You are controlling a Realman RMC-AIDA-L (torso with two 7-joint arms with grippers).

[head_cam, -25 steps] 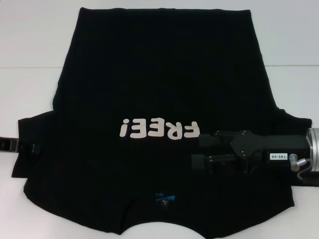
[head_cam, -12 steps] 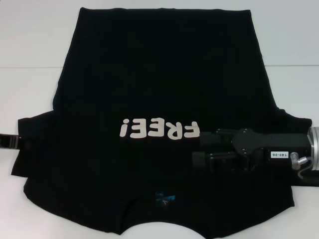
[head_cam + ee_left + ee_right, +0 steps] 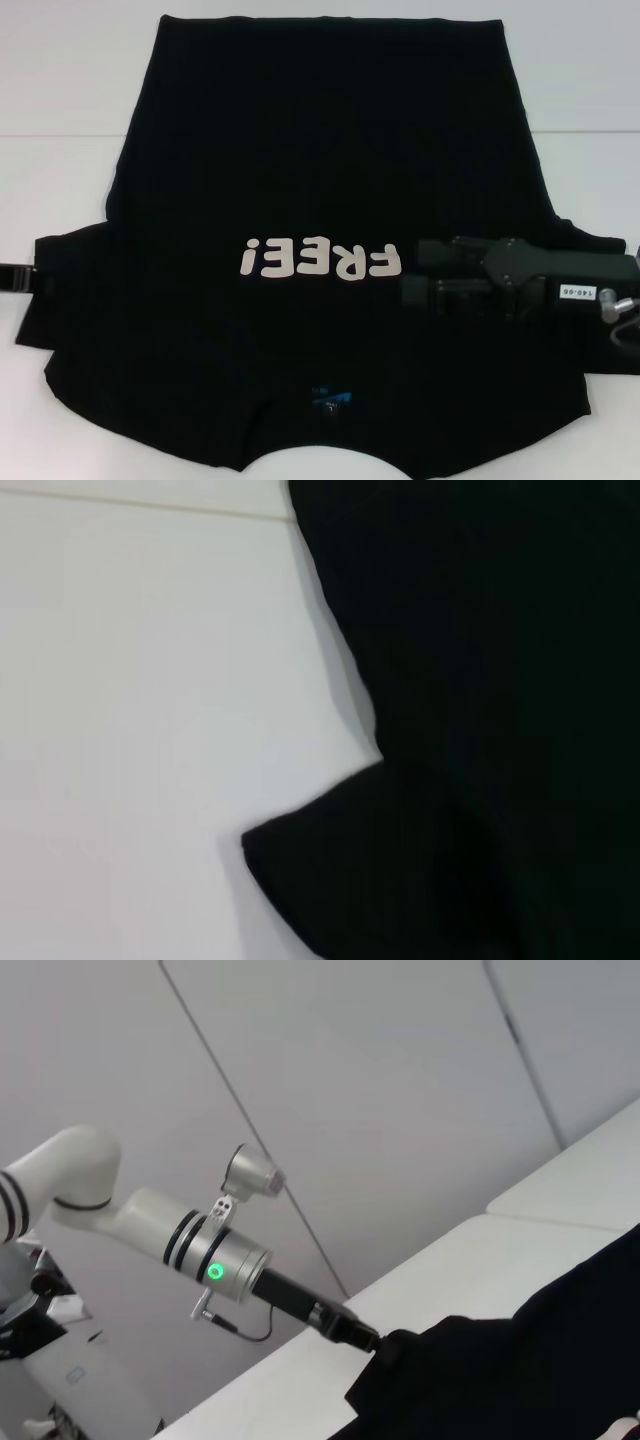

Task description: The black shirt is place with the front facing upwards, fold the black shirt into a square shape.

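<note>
- The shirt point(image 3: 320, 200) lies flat on the white desk point(image 3: 60, 90), filling most of the head view. Its hem is at the top of the frame and its collar at the bottom edge.
- The white "FREE!" print point(image 3: 320, 260) sits at mid-frame and reads upside down. A small blue label point(image 3: 328, 396) shows just above the neck opening at the bottom centre.
- The right pincer point(image 3: 412, 275) reaches in from the right edge of the head view. It lies over the shirt just right of the print. Black against black, its fingers are parted wide and do not grip cloth.
- The left pincer point(image 3: 20, 278) is at the left edge of the head view, at the tip of the sleeve. In the right wrist view its tip point(image 3: 362, 1341) meets the sleeve edge, but I cannot tell its opening.
- The left wrist view shows the sleeve point(image 3: 330, 880) jutting onto bare desk.
</note>
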